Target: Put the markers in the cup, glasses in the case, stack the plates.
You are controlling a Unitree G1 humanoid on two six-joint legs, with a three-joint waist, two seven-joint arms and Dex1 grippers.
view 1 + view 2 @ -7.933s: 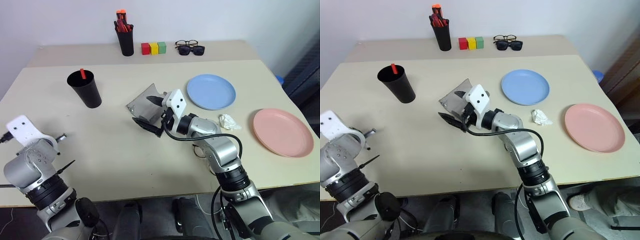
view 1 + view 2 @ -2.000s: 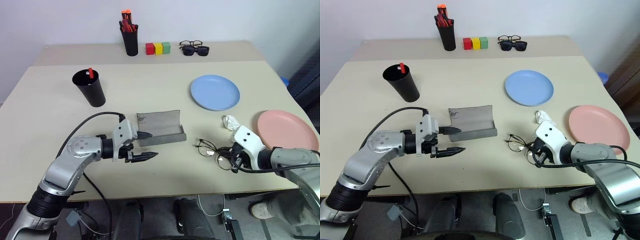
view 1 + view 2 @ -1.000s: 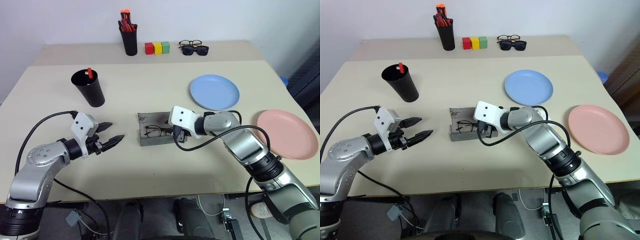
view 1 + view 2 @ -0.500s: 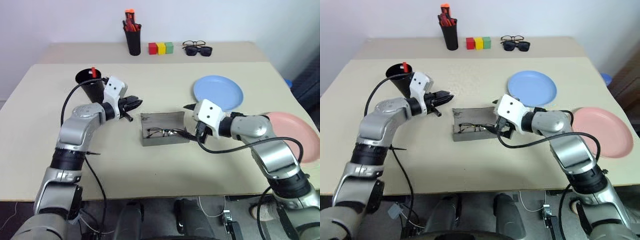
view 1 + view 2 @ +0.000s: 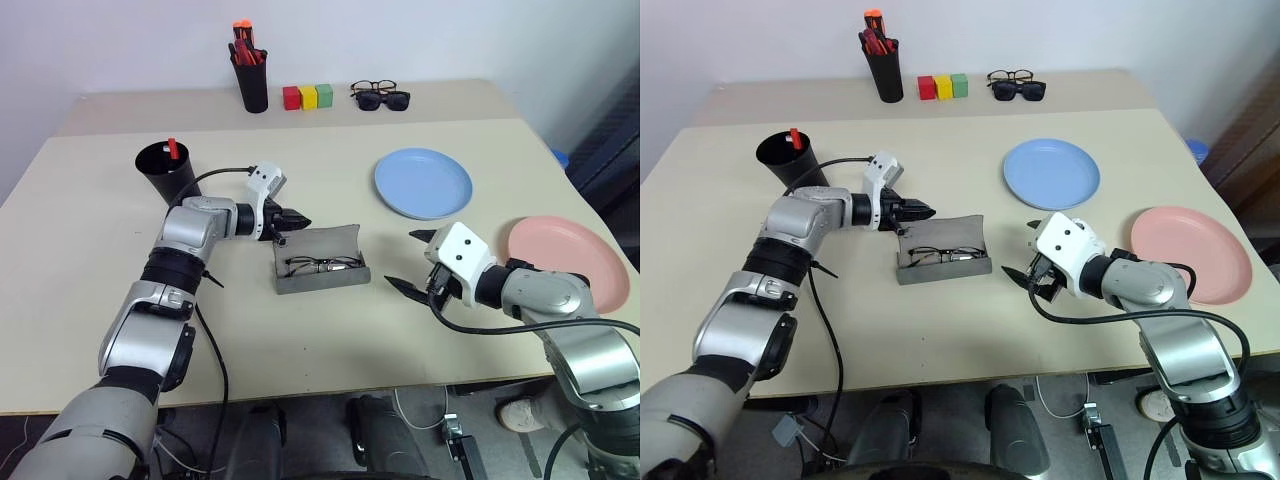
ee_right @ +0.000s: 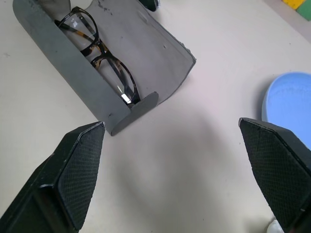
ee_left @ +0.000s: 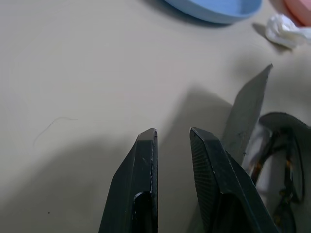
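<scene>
Right gripper [image 5: 412,260] withdrew from case [image 5: 322,262] toward 3 o'clock, fingers spread wide, empty. Left gripper [image 5: 293,219] swung in to case's 10 o'clock corner, fingers nearly together, gripping nothing. Glasses [image 6: 103,58] lay inside open case; lid likely next. Marker [image 5: 171,150] stood in cup [image 5: 165,172]. Blue plate [image 5: 423,183] and pink plate [image 5: 567,263] apart, unstacked.
</scene>
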